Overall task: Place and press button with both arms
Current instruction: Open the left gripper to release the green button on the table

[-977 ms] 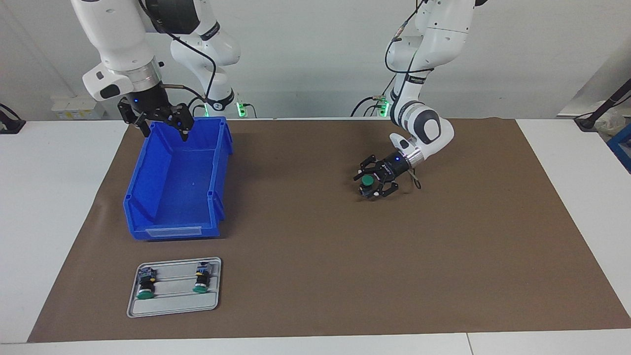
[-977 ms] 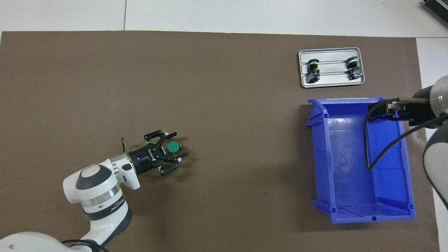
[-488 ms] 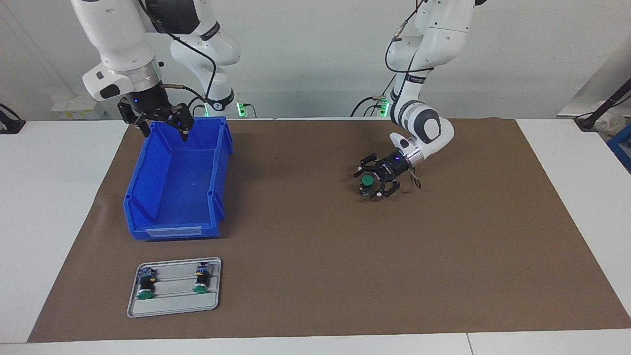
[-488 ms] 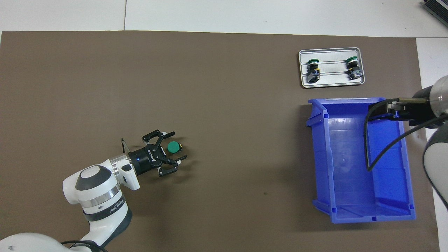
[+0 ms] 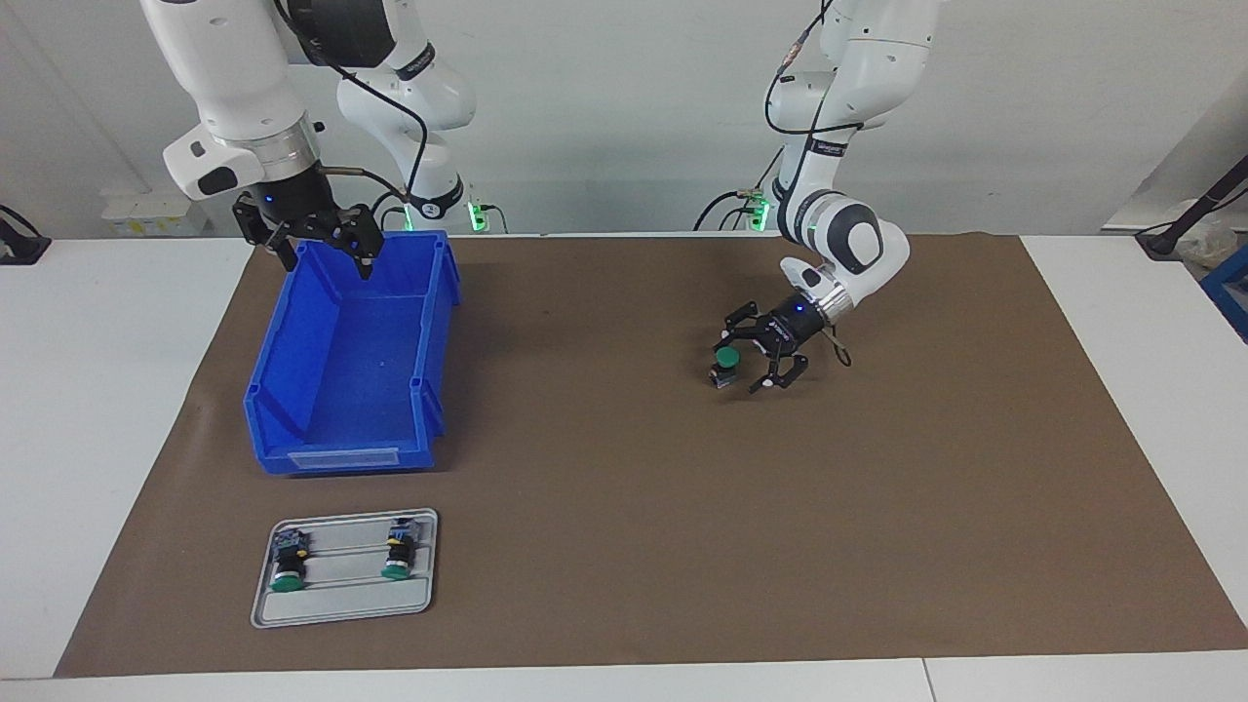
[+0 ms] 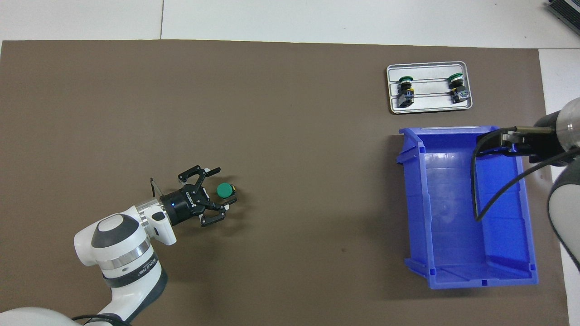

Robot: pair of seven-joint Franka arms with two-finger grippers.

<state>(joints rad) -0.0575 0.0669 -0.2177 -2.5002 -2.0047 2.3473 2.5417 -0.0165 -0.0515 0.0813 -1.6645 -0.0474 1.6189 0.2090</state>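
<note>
From my remote seat: the button stands green cap up on the brown mat, toward the left arm's end of the table. My left gripper is right beside it, fingers spread wide, holding nothing. Right gripper hangs over the blue bin, also spread wide and empty. Two more buttons lie in a grey tray past the bin.

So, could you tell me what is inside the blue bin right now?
The blue bin shows only a bare blue floor, no buttons. The right gripper hangs open over the end nearest the tray, and in the overhead view its cable covers a thin strip of floor.
</note>
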